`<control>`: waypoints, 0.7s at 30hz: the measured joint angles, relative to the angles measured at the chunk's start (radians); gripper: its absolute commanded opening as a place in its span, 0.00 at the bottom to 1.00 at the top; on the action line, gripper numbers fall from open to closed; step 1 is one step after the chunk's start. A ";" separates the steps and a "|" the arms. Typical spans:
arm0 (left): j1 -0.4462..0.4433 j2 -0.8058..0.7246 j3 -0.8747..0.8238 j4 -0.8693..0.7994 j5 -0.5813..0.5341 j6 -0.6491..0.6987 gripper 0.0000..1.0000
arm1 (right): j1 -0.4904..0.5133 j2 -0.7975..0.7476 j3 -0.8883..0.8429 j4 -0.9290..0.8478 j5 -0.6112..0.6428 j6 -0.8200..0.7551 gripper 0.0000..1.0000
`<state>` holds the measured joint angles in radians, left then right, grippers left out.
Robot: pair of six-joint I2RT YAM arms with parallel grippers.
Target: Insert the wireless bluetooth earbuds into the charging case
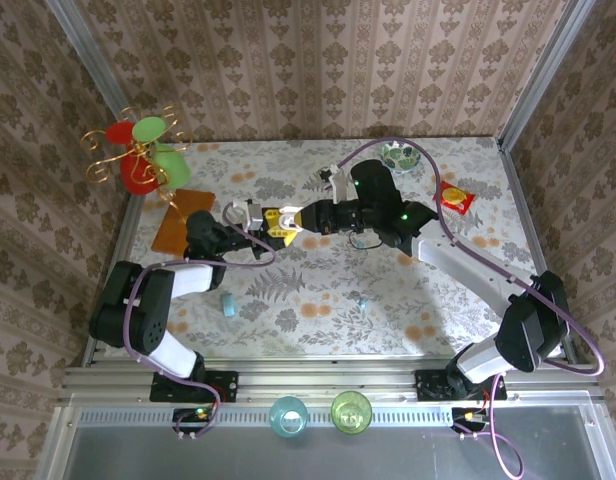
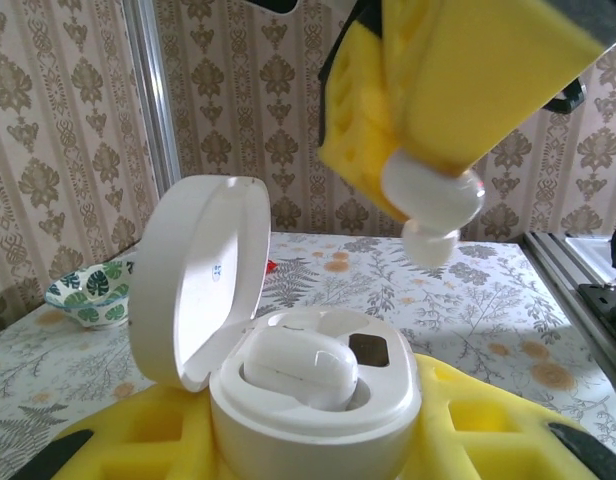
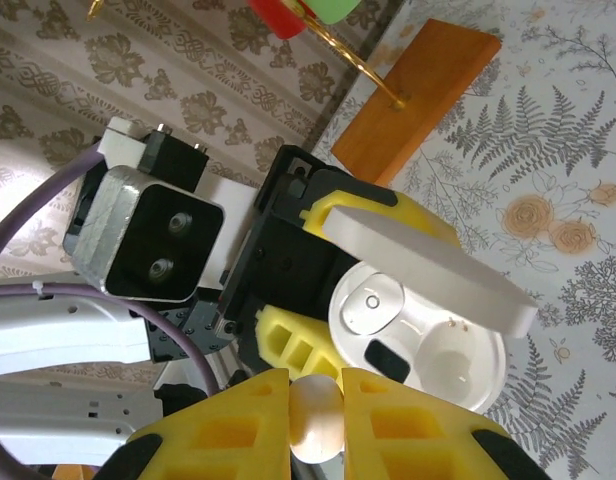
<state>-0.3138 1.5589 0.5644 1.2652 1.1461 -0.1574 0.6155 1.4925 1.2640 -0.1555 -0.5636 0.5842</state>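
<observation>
Left gripper [image 1: 244, 214] clamps the white round plastic charging case [image 2: 308, 415], lid up, one white plastic earbud [image 2: 303, 368] seated. Right gripper [image 3: 315, 392], nearly closed, pinches the second white earbud [image 2: 433, 205] just ahead of the empty socket [image 3: 458, 365]. Half done, by my reckoning.

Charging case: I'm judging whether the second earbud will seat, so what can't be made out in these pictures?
- Left wrist: top of the held earbud hidden inside the right gripper; empty socket mostly hidden behind the seated earbud; base of the charging case cut off by the bottom edge.
- Right wrist: open lid covers part of the case's rim.
- Top external: case and earbuds too small.
</observation>
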 measured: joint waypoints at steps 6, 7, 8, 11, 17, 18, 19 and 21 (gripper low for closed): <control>-0.001 0.000 0.000 0.000 0.012 -0.008 0.27 | -0.007 0.015 0.000 -0.001 0.002 -0.001 0.17; -0.001 0.000 0.000 0.000 0.014 -0.008 0.27 | -0.007 0.015 0.000 -0.001 0.002 -0.001 0.17; -0.001 0.000 0.000 0.000 0.014 -0.008 0.27 | -0.007 0.015 0.000 -0.001 0.002 -0.002 0.17; -0.001 0.000 0.000 0.000 0.015 -0.009 0.27 | -0.010 0.016 0.000 -0.001 0.003 -0.005 0.17; -0.004 0.000 0.001 0.000 0.018 -0.026 0.27 | -0.011 0.026 0.000 -0.002 0.008 -0.008 0.17; -0.006 -0.001 0.002 0.000 0.018 -0.027 0.27 | -0.011 0.029 0.000 -0.002 0.010 -0.009 0.17; -0.006 -0.001 0.002 0.000 0.019 -0.028 0.27 | -0.011 0.031 0.000 -0.003 0.010 -0.011 0.16; -0.006 -0.002 0.002 0.000 0.021 -0.031 0.27 | -0.013 0.031 0.000 -0.006 0.011 -0.013 0.17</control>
<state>-0.3202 1.5570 0.5663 1.2652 1.1675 -0.1886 0.6025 1.5238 1.2640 -0.1612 -0.5526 0.5709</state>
